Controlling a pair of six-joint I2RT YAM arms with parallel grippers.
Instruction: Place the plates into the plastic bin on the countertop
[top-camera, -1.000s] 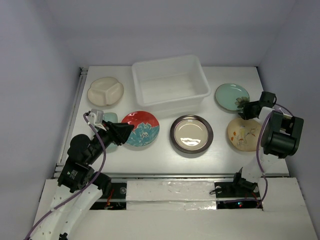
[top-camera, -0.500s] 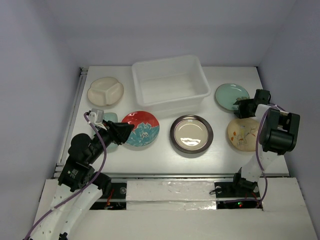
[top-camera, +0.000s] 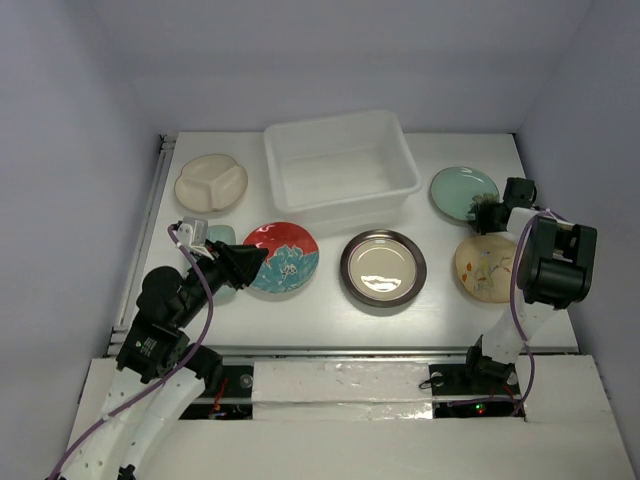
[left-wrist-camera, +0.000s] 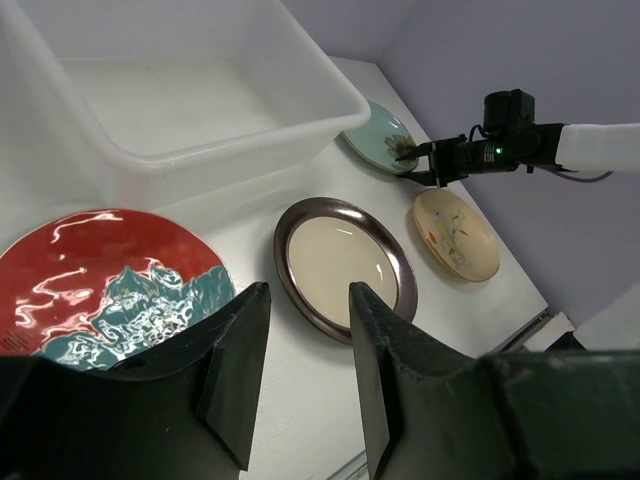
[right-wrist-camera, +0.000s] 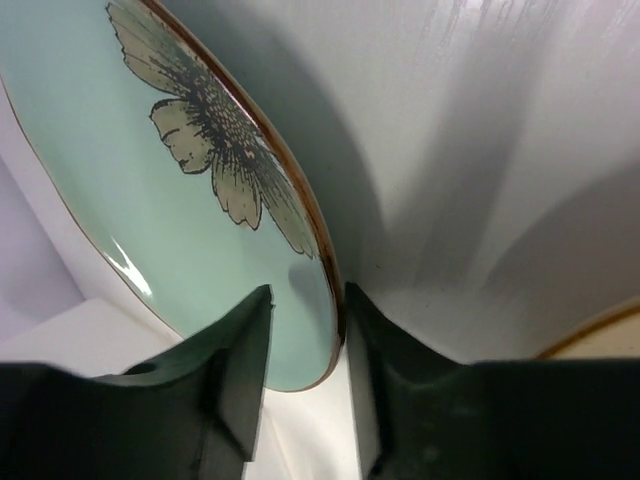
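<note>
As the pale teal plate (top-camera: 458, 188) lies flat at the far right of the table (top-camera: 440, 300), its rim running between the jaws of the right claw (top-camera: 487, 212), that arm — not the left — is placed for it. The jaws stand apart, one over the plate's face, one outside the rim, not yet clenched. The plastic bin (top-camera: 340, 125) waits empty, leftward of the plate. The left claw (top-camera: 258, 258) hangs released beside the red plate (top-camera: 290, 250).

Left tool (top-camera: 247, 262) sits at lower left, fingers parted; right tool (top-camera: 487, 213) reaches up along the right edge, fingers narrowly apart.
</note>
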